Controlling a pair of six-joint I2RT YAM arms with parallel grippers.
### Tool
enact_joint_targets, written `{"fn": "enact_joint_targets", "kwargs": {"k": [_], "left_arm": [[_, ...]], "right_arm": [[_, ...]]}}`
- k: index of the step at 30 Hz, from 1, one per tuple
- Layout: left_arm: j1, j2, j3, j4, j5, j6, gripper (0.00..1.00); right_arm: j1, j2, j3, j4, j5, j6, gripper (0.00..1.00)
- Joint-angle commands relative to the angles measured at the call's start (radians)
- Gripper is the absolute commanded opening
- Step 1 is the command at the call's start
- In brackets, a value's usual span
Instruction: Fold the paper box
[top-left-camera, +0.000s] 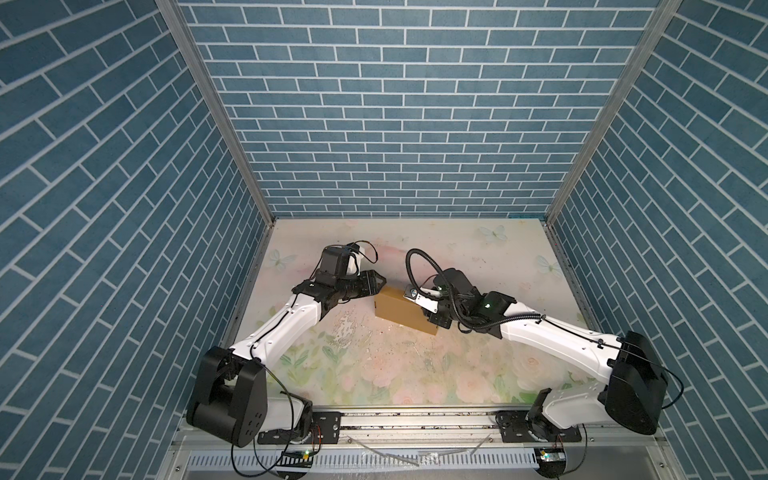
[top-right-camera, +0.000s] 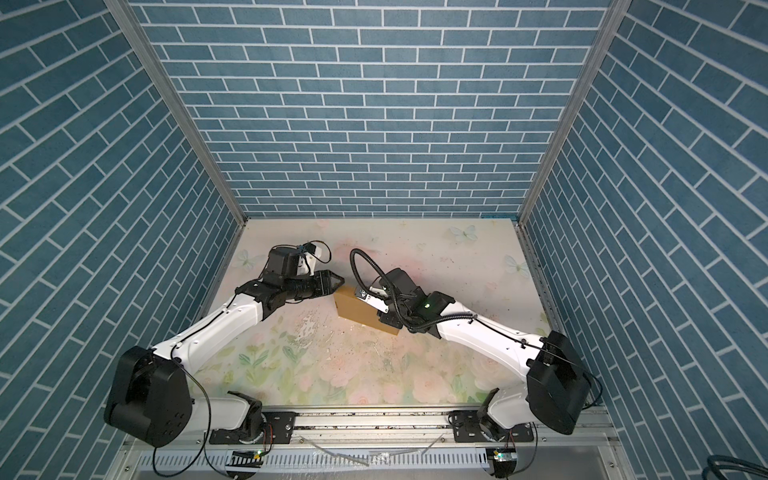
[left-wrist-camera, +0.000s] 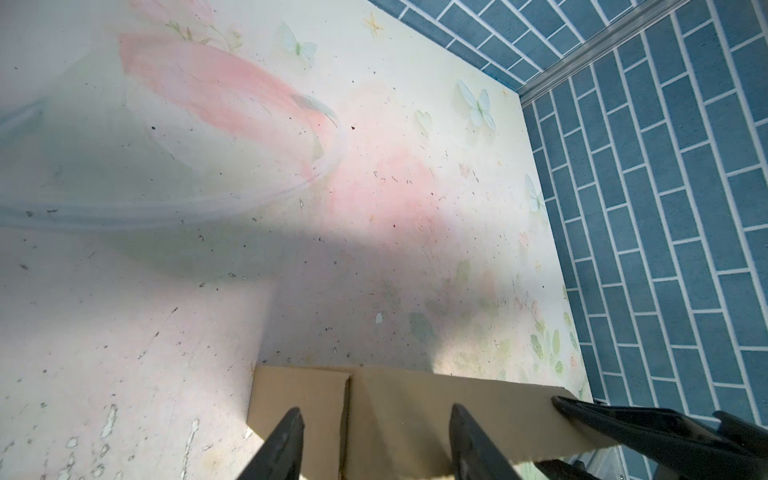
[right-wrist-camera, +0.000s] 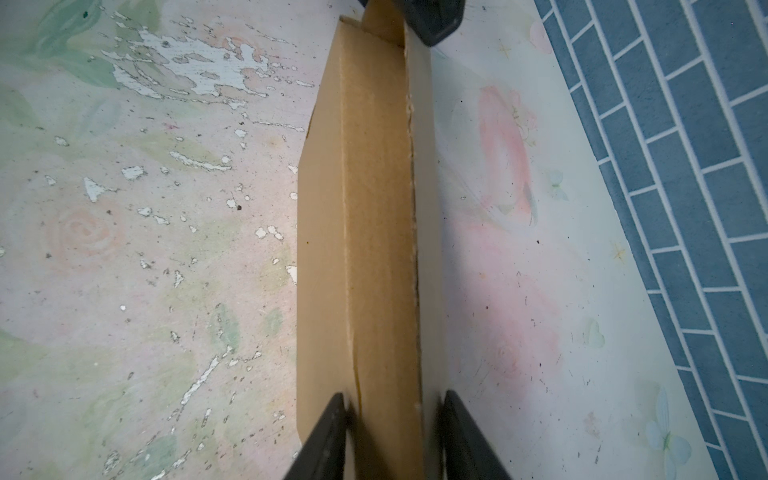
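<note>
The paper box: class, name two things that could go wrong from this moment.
1. The paper box stands upright on a narrow side, and the right gripper clamps only one end; letting go might tip it.
2. The left gripper is open close by the far end; a push there could twist it in that grip or spring open the seam along its upper edge.
</note>
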Motion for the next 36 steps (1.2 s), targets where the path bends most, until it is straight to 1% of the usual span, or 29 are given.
{"fn": "enact_joint_targets", "kwargs": {"k": [1,3,14,20,24,28,36], "left_arm": [[0.005,0.003,-0.028,0.019,0.003,0.001,0.56],[0.004,0.002,-0.043,0.029,0.004,-0.003,0.54],[0.004,-0.014,-0.124,0.078,0.005,-0.022,0.51],[0.004,-0.005,-0.131,0.097,0.002,-0.022,0.50],[0.006,-0.004,-0.104,0.072,0.000,-0.011,0.52],[0.009,-0.008,-0.044,0.003,-0.009,0.029,0.56],[0.042,0.009,0.056,-0.096,0.006,0.095,0.60]], "right_arm": [[0.008,0.002,0.041,-0.001,-0.009,0.025,0.38],[0.008,0.004,0.043,0.000,-0.008,0.025,0.38],[0.009,0.014,0.050,-0.003,-0.001,0.032,0.38],[0.010,0.026,0.050,0.001,0.006,0.036,0.38],[0.009,0.033,0.056,0.000,0.008,0.036,0.38],[0.008,0.038,0.063,-0.005,0.007,0.036,0.38],[0.000,0.053,0.083,-0.030,-0.009,0.035,0.38]]}}
